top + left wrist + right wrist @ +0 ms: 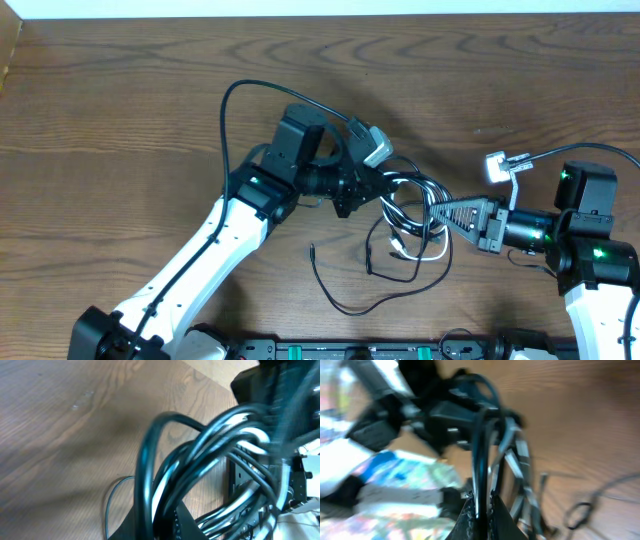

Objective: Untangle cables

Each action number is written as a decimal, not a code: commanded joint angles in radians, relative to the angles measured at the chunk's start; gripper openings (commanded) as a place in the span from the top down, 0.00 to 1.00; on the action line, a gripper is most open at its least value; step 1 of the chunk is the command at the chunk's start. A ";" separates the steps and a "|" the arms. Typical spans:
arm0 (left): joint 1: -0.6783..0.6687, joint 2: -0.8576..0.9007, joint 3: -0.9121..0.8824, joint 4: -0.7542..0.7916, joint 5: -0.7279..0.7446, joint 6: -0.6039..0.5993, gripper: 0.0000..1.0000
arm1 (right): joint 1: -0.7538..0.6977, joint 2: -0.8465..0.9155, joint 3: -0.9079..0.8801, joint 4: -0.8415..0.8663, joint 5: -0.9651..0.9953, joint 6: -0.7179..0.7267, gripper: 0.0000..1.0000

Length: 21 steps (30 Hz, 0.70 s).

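Observation:
The cables (408,205) form a tangle of black loops with one white cord (425,256) at the middle of the wooden table. A thin black cord (338,292) trails from it toward the front edge. My left gripper (368,186) is at the tangle's left side, shut on black loops. In the left wrist view the loops (200,455) fill the middle and right of the frame and run down between the jaws of that left gripper (156,510). From the right, my right gripper (434,213) meets the tangle, and the right wrist view shows it (481,505) shut on a black strand (479,460).
A thick black arm wire (228,110) arcs over the table behind the left arm. A grey camera (376,146) sits by the left wrist and a white one (505,165) by the right arm. A black base rail (380,350) lines the front edge.

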 commanded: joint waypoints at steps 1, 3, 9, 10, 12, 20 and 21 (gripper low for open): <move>0.039 -0.058 0.020 0.002 -0.027 -0.014 0.92 | -0.003 -0.006 0.001 -0.013 0.251 0.008 0.99; 0.048 -0.078 0.020 -0.001 -0.028 -0.017 0.92 | -0.003 -0.006 0.001 -0.023 0.328 0.008 0.99; 0.065 -0.135 0.020 -0.005 -0.028 -0.018 0.92 | -0.003 -0.006 0.001 -0.065 0.552 0.008 0.99; 0.065 -0.141 0.020 -0.005 -0.028 -0.021 0.92 | -0.003 -0.006 0.001 -0.072 0.578 0.008 0.99; 0.065 -0.149 0.020 -0.005 -0.028 -0.025 0.92 | -0.003 -0.006 0.001 -0.086 0.640 0.008 0.97; 0.065 -0.152 0.020 -0.023 -0.028 -0.032 0.92 | -0.003 -0.006 0.001 -0.125 0.749 0.021 0.97; 0.065 -0.152 0.020 -0.025 -0.028 -0.034 0.92 | -0.003 -0.006 0.001 -0.128 0.761 0.038 0.97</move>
